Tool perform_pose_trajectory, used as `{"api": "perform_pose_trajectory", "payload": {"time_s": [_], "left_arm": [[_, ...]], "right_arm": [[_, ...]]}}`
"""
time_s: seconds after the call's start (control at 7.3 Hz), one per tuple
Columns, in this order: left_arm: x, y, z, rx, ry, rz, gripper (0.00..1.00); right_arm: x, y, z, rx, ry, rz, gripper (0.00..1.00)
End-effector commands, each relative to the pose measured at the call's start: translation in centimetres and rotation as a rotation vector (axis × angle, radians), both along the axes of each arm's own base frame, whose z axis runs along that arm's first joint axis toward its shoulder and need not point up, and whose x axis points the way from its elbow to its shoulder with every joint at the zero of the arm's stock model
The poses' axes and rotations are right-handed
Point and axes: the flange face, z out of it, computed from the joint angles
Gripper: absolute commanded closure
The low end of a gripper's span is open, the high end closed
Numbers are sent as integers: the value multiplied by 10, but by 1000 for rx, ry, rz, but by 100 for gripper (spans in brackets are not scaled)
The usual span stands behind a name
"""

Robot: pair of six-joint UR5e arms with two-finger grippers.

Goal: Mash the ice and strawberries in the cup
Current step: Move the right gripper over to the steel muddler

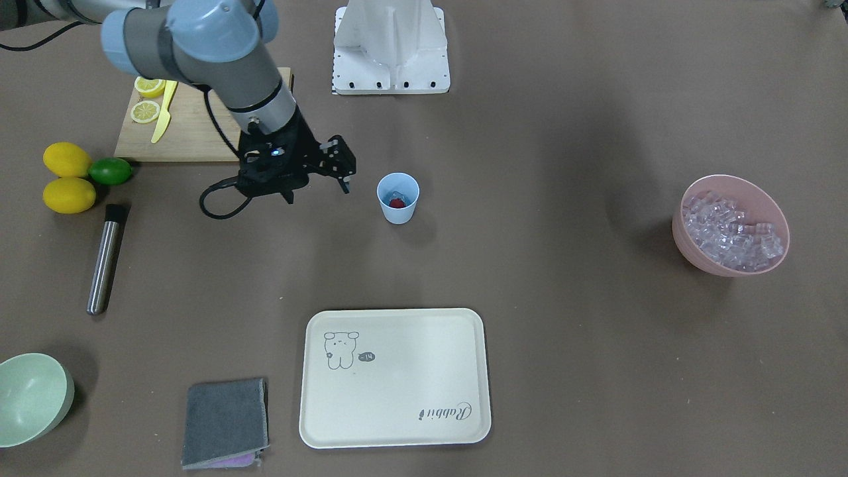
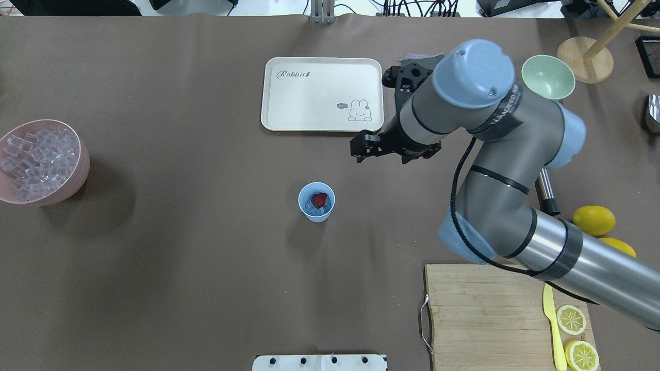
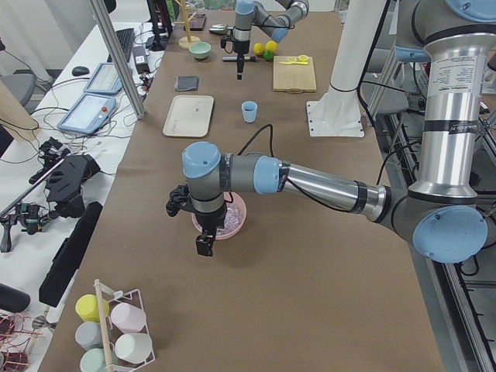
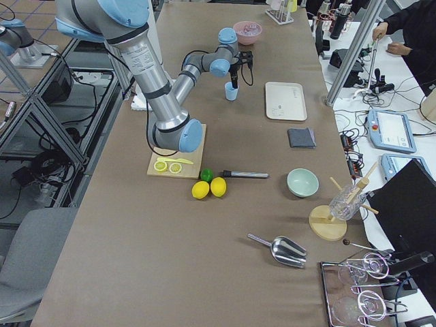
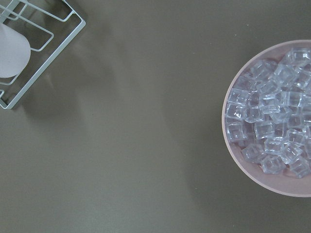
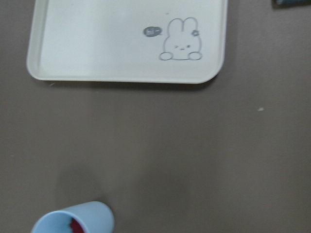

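Note:
The light blue cup (image 2: 307, 193) stands mid-table with a red strawberry (image 2: 320, 199) and a little ice (image 2: 309, 207) inside; it also shows in the front view (image 1: 398, 211) and at the bottom of the right wrist view (image 6: 92, 216). My right gripper (image 2: 361, 150) hangs open and empty above the table, beside the cup toward the tray. More ice (image 1: 732, 228) fills the pink bowl (image 1: 689, 248). My left gripper (image 3: 204, 244) hovers by that bowl; I cannot tell whether it is open or shut.
A cream tray (image 2: 309, 116) lies beyond the cup. A steel muddler (image 1: 106, 258), two lemons (image 1: 66, 159) and a lime (image 1: 110, 171) lie by the cutting board (image 1: 192, 136). Also there are a green bowl (image 1: 30, 397), a grey cloth (image 1: 225, 421) and a wire rack (image 5: 34, 53).

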Motion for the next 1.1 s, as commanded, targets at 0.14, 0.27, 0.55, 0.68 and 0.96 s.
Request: {"api": "perform_pose_trajectory", "payload": {"time_s": [0.14,0.27,0.55,0.68,0.96], "left_arm": [[-10,2,7,-37,-2,-23,3],[-11,4,8,-35,2,-24,3],[-13,5,4,-31,10,-30,3],[-15,4,3,-25,10,-31,3],[-24,7,-8,-3,13,-50,3]], "right_arm": [[100,-37,128,14,147,-24,0],[128,-43,157,-33,167,-3,0],[160,-68,216,-102,204,-11,0],[175,-78,236,-137,178,-42,0],[178,-89,261,-167,194,-53,0]]}}
